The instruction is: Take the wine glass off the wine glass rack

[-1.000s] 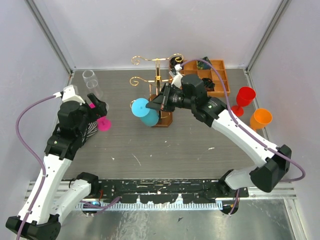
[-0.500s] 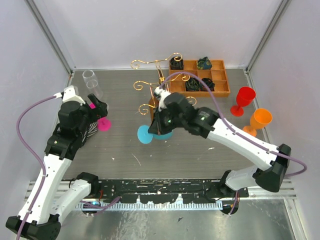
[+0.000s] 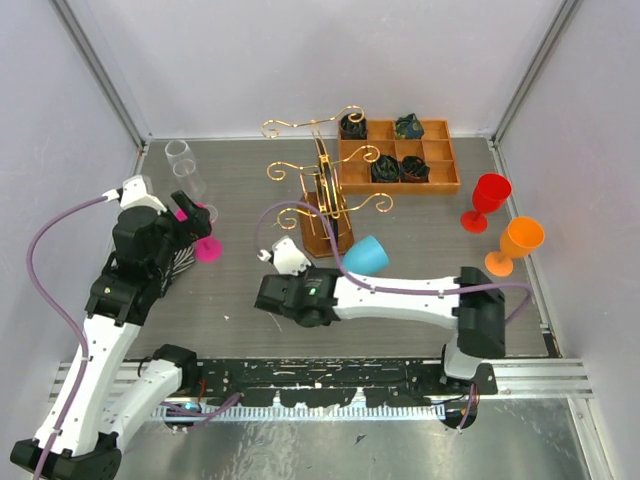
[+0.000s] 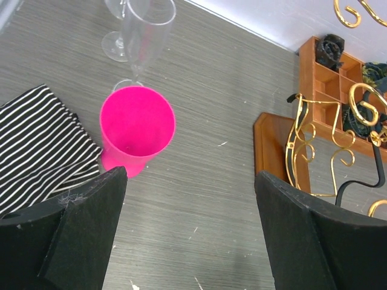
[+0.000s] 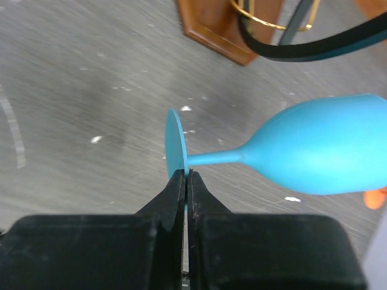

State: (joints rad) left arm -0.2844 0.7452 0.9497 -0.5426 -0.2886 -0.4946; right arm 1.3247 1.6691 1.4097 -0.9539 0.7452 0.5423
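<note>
Right gripper (image 5: pixel 186 181): fingers pinched tight on the rim of the blue glass (image 5: pixel 320 151), at its foot disc. Thin edge grip only, so the glass hangs sideways, stem level, bowl pointing away from the wrist. My guess is that the foot was the only part open to the fingers while the glass hung in the wire.

Blue glass (image 3: pixel 365 255): clear of the rack (image 3: pixel 325 195), just beside its wooden base, low over the table (image 3: pixel 420 290). The bowl doesn't touch the table.

Left gripper (image 4: pixel 187 178): spread wide, holding nothing, parked over the pink glass (image 4: pixel 138 127), which stands upright. Well apart from the rack, probably to keep out of the right arm's way.

Writing: none readable on glasses, rack or tray (image 3: pixel 445 185). No brands or labels.
</note>
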